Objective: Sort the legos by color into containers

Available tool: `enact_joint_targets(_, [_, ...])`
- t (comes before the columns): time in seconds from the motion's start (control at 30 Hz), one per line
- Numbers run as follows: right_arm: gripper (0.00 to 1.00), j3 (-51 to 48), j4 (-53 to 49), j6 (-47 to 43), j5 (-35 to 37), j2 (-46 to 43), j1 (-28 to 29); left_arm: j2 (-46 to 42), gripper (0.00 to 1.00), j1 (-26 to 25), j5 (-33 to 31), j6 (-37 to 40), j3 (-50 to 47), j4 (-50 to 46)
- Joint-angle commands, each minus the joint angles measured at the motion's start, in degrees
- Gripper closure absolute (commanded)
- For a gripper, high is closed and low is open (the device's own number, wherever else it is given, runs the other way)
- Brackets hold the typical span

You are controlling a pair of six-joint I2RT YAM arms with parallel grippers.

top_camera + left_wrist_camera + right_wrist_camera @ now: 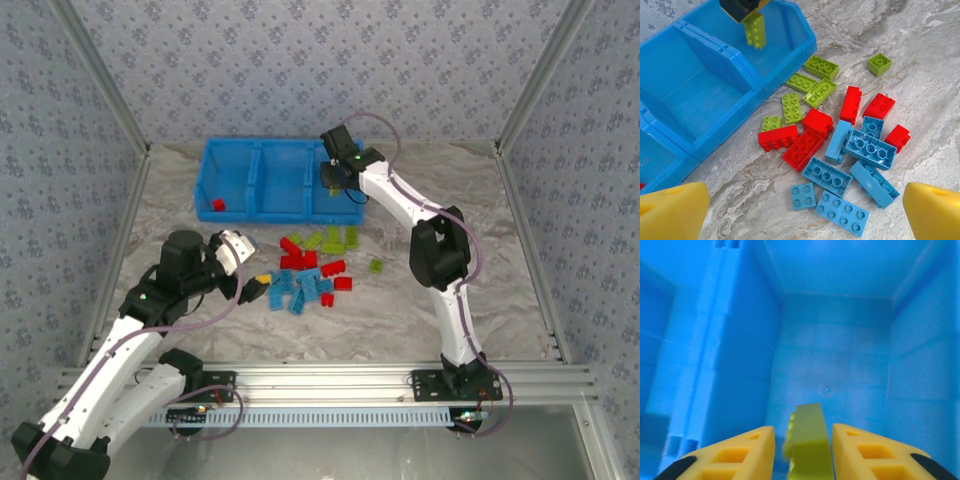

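The blue bin tray (258,147) stands at the back with three compartments. My right gripper (340,180) hangs over its right compartment (840,340). A yellow-green lego (807,440) sits between the right fingers (735,452), with a thin gap on each side, so the jaws are open. From the left wrist, that lego (755,30) hangs over the bin (715,95). My left gripper (802,212) is wide open above the loose pile of red (802,147), light-blue (870,150) and yellow-green (815,85) legos. In the top view the left gripper (245,272) is just left of the pile (305,275).
One red lego (218,205) lies in the bin's left compartment. A single yellow-green lego (376,265) sits apart, right of the pile. Patterned walls with metal rails (525,90) close in the table on three sides.
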Motion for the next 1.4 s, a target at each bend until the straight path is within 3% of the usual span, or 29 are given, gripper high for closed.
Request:
enact_joint_targets(0.0, [0.61,1.74,-2.98,-0.66,-2.09,-4.51,0.50,0.27,0.01,-0.10,-0.44,0.72,-0.14,1.38])
enact_joint_targets(0.17, [0.53,-3.76,-2.34,-1.54,-2.20,-12.51,1.15,1.61,0.01,-0.15,-0.54,-3.14,0.13,2.55])
enact_joint_targets(0.27, [0.52,-8.65,-3.13,-1.97,-3.45,-19.46,1.81,3.63,0.01,-0.15,-3.11,-10.25,2.49,2.58])
enact_joint_targets(0.37, [0.48,-16.33,-4.38,-3.05,-4.01,-27.92,4.01,7.16,0.02,-0.66,-10.64,-25.87,8.20,-1.02])
enact_joint_targets(0.5, [0.36,-26.70,-9.26,-2.58,-1.63,-38.73,8.15,12.34,0.14,-2.98,-17.46,-51.52,14.05,-10.22])
enact_joint_targets(0.63, [0.30,-34.35,-17.33,1.60,1.57,-47.02,10.83,15.32,0.19,-12.05,-18.91,-68.02,14.00,-10.89])
enact_joint_targets(0.8, [0.24,-41.76,-22.83,8.37,6.56,-55.69,11.53,24.51,0.20,-23.16,-24.63,-81.69,16.50,-15.41])
enact_joint_targets(1.0, [0.17,-48.08,-18.90,12.68,7.14,-61.97,10.68,36.27,0.25,-26.61,-23.63,-83.84,17.13,-9.95])
enact_joint_targets(1.37, [0.14,-47.70,-19.56,12.63,7.67,-61.06,10.34,50.72,0.31,-26.92,-22.66,-83.20,19.24,-1.05])
